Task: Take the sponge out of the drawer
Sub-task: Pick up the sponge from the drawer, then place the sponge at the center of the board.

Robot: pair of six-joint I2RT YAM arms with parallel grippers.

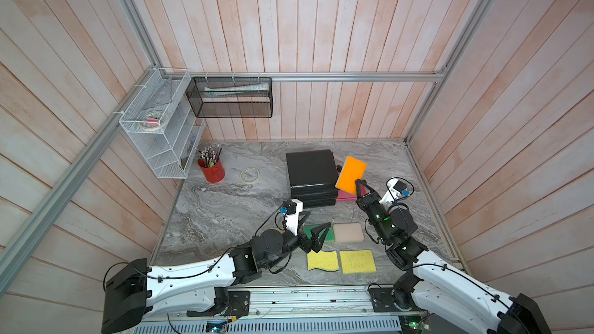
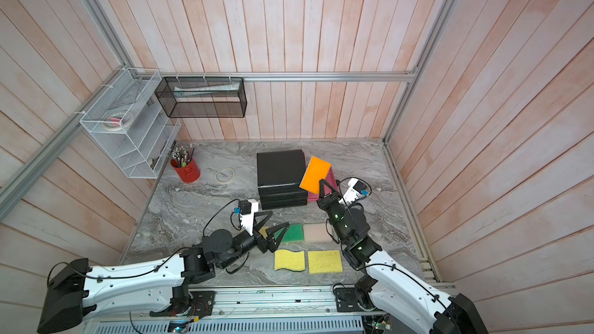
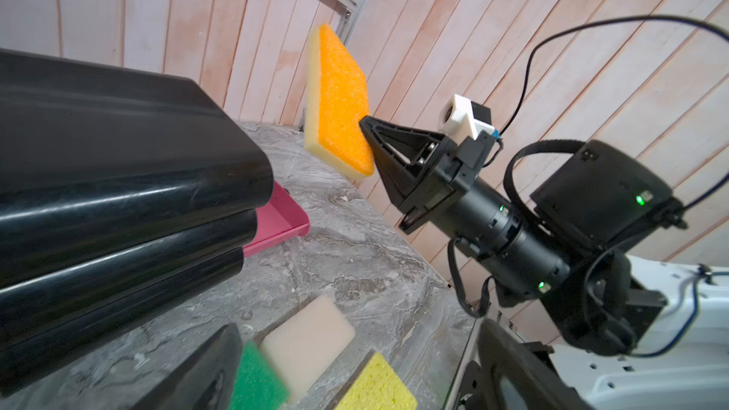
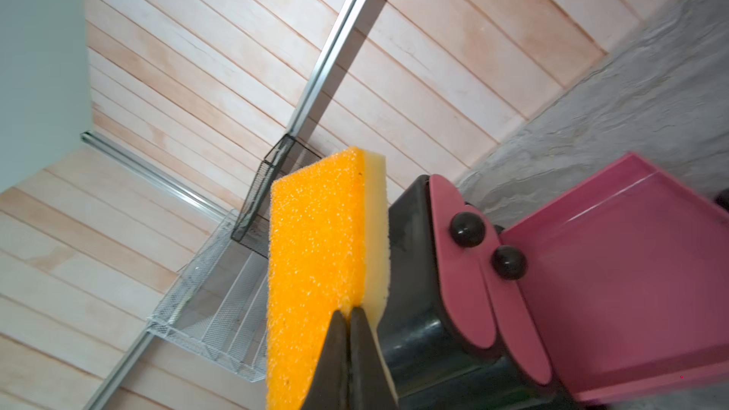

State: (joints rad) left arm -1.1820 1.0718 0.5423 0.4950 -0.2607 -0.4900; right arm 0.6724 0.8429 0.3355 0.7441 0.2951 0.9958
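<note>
Robotics lab cell: aluminium framing (image 1: 353,76), plank walls (image 1: 321,20) (three sides), rail-mounted arms (image 1: 193,279).

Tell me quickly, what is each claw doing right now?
Left claw: open, empty.
Right claw: shut on the orange sponge.

Light is soft, even and bright in all views, no hard shadows, only faint ones under the arms on the marble table (image 1: 225,207). Both top views are slightly soft with heavy wide-angle distortion, the wall planks (image 1: 321,27) fanning out and bending towards the edges. Left wrist view has streaky glare on the glossy black drawer unit (image 3: 118,159) and smeared, out-of-focus gripper fingers up close; right wrist view keeps the orange sponge (image 4: 311,254) grain crisp, background softer
</note>
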